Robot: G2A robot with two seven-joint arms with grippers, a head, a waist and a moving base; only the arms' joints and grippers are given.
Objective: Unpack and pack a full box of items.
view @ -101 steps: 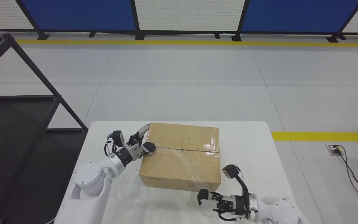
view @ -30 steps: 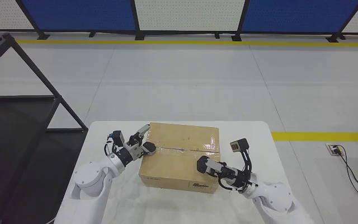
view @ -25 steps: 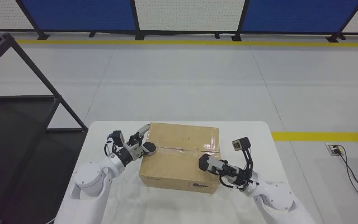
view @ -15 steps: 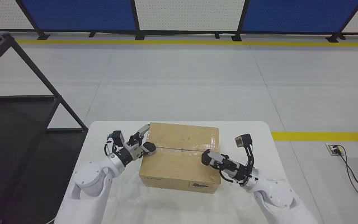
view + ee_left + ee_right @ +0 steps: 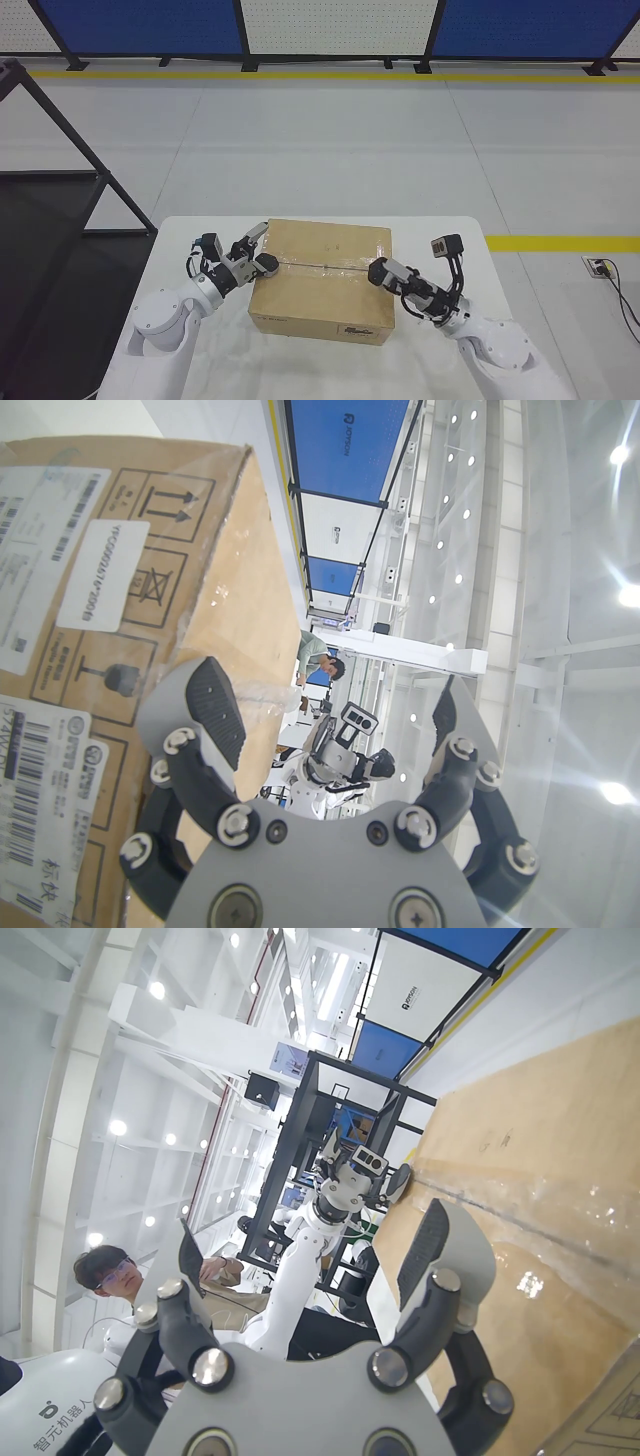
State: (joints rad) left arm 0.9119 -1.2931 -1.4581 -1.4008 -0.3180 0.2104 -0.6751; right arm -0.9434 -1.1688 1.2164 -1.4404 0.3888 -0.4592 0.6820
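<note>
Left gripper (image 5: 260, 247) spread wide, empty, at the left end of the brown cardboard box (image 5: 320, 285), one pad by the seam | right gripper (image 5: 412, 260) spread wide, empty, straddling the box's right end, one finger over the lid | box on white table (image 5: 435, 230), flaps shut under clear tape (image 5: 330, 265) | black metal rack (image 5: 60, 230) beside the table.

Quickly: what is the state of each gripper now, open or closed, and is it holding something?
Left gripper: open, holding nothing, at one end of the box.
Right gripper: open, holding nothing, at the box's other end.
</note>
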